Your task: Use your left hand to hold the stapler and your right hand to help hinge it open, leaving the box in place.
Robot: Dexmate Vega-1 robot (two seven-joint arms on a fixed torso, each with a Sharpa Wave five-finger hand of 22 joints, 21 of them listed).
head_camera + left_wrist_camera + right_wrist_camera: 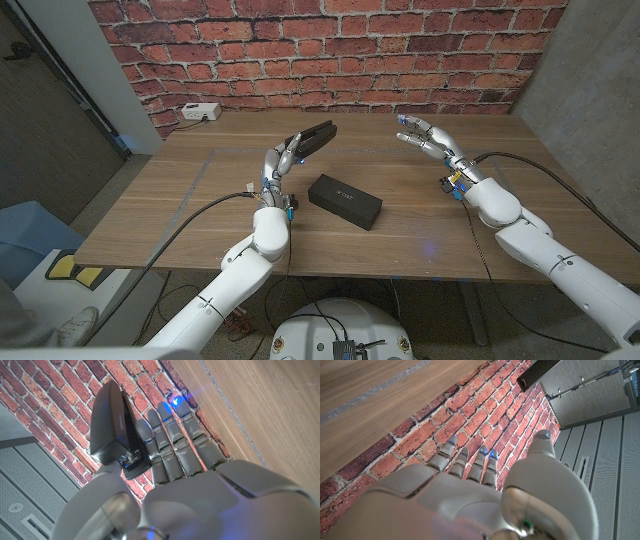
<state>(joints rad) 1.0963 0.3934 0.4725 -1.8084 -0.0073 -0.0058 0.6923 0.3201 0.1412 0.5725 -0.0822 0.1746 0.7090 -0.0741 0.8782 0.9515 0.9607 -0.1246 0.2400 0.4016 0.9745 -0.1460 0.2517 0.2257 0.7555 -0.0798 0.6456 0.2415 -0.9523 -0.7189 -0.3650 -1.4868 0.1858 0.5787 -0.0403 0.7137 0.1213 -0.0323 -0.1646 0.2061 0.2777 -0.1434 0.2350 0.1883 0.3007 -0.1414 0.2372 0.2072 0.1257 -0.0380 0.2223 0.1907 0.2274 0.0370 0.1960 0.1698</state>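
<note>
Red brick wall [330,50] at the back, brown wooden table [180,200] in front of it. A dark grey, wedge-shaped stapler [316,136] is held up off the table by the left hand [278,163], gripped at its near end between thumb and fingers, as seen in the left wrist view [112,420]. Its long axis runs from that hand out toward the robot's right and slightly away, so the free end is pointed toward the right hand [425,139]. The right hand is raised above the table, well apart from the stapler, fingers spread and slightly curled, nothing held. The coming move is judged to turn on this gap: the right hand has to be brought leftward across it to reach the free end. The stapler looks closed, top arm down on the base; a small metal part is seen at the gripped end. It looks hard and smooth, likely to slip if pinched lightly. A black rectangular box [345,200] lies flat on the table between the two arms, below and near the stapler, touched by neither hand.
</note>
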